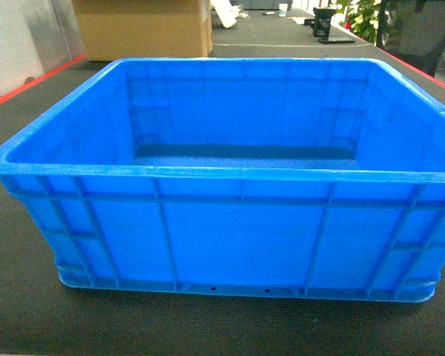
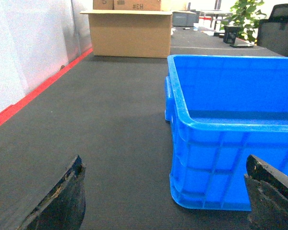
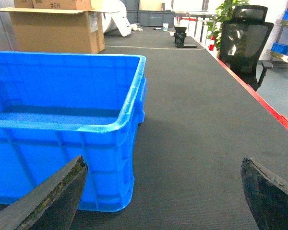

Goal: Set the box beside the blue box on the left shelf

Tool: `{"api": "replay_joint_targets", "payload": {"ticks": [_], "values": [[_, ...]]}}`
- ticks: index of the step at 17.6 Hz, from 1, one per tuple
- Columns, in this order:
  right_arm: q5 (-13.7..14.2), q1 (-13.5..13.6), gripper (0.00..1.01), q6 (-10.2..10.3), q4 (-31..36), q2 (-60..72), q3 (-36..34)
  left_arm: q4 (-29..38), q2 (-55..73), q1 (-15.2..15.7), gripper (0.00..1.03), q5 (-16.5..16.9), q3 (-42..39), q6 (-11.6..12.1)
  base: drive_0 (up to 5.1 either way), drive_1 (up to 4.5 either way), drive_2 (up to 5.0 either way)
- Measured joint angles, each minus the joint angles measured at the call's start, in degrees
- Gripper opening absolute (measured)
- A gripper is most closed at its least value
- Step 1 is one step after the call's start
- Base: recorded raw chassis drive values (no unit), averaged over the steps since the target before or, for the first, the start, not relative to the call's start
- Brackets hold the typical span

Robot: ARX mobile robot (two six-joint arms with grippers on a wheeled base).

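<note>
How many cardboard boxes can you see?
1 big open cardboard box stands on the dark table by the wall, far behind the blue box. Something brown sits on top of it, maybe smaller boxes; I cannot tell. More could hide behind.

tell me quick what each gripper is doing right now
Left gripper: open, holding nothing, beside the box.
Right gripper: open, holding nothing.

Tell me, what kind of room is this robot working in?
Probably an office or lab workspace used for storage trials. A blue plastic crate sits on a dark mat edged with a red line, with a cardboard box, an office chair and a potted plant behind.
</note>
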State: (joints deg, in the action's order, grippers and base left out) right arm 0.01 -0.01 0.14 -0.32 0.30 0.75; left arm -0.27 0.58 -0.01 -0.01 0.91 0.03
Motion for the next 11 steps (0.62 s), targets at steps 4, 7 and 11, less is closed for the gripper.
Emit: {"api": "replay_joint_targets", "payload": {"ticks": [4,7,11], "values": [[0.0,0.0,0.98,0.0,0.0,0.0,0.0,0.0,0.0,0.0,0.98,0.0,0.0,0.0,0.0,0.0,0.0],[0.0,0.0,0.98,0.0,0.0,0.0,0.0,0.0,0.0,0.0,0.98,0.0,0.0,0.0,0.0,0.0,0.0],[0.0,0.0,0.98,0.0,0.0,0.0,0.0,0.0,0.0,0.0,0.98,0.0,0.0,0.0,0.0,0.0,0.0]]}}
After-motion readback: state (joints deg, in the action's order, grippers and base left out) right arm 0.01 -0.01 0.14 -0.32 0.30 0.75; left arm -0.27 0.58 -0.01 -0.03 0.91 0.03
